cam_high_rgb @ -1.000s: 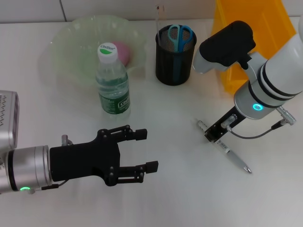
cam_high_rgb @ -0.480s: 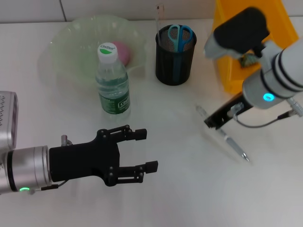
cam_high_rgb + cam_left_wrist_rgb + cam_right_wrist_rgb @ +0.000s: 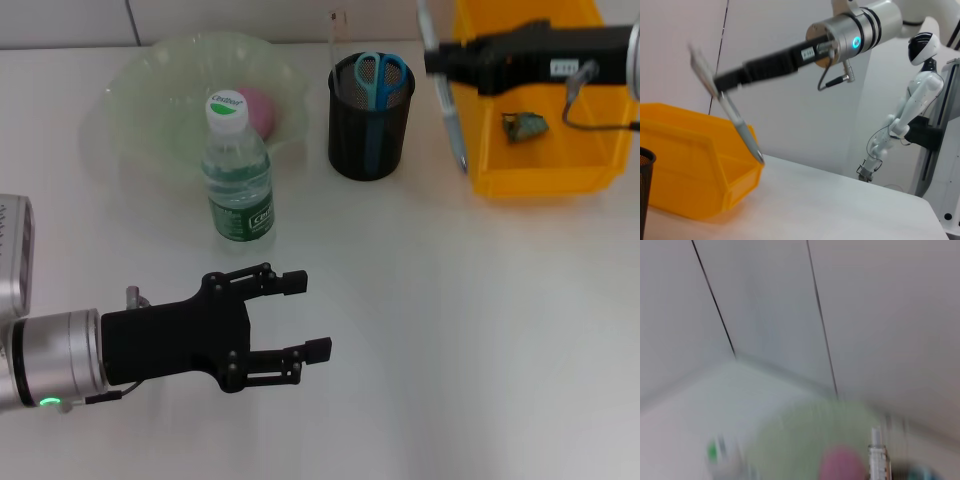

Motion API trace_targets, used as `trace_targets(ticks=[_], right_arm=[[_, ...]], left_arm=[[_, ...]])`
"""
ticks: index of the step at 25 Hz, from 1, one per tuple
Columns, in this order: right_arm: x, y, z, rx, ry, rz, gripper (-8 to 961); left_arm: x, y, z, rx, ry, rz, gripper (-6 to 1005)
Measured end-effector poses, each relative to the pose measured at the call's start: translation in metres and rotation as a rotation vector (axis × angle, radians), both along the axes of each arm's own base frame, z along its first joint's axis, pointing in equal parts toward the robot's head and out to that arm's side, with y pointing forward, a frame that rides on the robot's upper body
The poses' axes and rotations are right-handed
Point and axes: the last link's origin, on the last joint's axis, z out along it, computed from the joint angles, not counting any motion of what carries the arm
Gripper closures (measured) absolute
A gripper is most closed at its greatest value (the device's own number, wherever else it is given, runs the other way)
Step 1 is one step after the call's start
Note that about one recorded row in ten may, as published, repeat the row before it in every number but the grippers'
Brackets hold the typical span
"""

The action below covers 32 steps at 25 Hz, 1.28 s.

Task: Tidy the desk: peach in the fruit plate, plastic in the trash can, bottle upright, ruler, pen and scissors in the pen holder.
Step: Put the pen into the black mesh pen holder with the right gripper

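Note:
My right gripper is shut on the pen and holds it in the air, at a slant, between the black mesh pen holder and the yellow trash can. The pen also shows in the left wrist view and the right wrist view. Blue-handled scissors and a clear ruler stand in the holder. The pink peach lies in the green fruit plate. The bottle stands upright. A plastic scrap lies in the trash can. My left gripper is open and empty near the table's front.
The white table runs back to a wall behind the plate and holder. The trash can stands at the back right, close beside the holder. The bottle stands just in front of the plate.
My right gripper has lifted the pen off the table and carried it back and up, to beside the pen holder. The left arm has not moved.

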Motion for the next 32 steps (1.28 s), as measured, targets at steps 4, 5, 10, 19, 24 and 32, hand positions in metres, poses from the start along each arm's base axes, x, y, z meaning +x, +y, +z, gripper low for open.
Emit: trace_targets(ticks=[4,5,10,19,24,32], right_arm=[[0.009,0.008,0.002,0.129,0.196,0.123,823],[0.01,0.01,-0.001,0.162,0.249,0.15,823],[0.027,0.023,-0.028,0.306,0.413,0.185,822],[0.024,0.052,-0.074,0.376,0.323,0.13,822],[0.023,0.054,-0.077,0.372,0.309,0.118,822],[0.023,0.049,-0.074,0.365,0.342,0.136,633]], left_arm=[[0.0,0.0,0.0,0.001,-0.002,0.0,186],[0.0,0.0,0.0,0.001,-0.002,0.0,186],[0.0,0.001,0.0,0.007,-0.001,0.002,186],[0.003,0.004,0.001,0.011,-0.009,-0.006,186],[0.004,0.004,0.001,0.014,-0.009,-0.015,186],[0.006,0.003,0.002,0.008,-0.021,-0.023,186]])
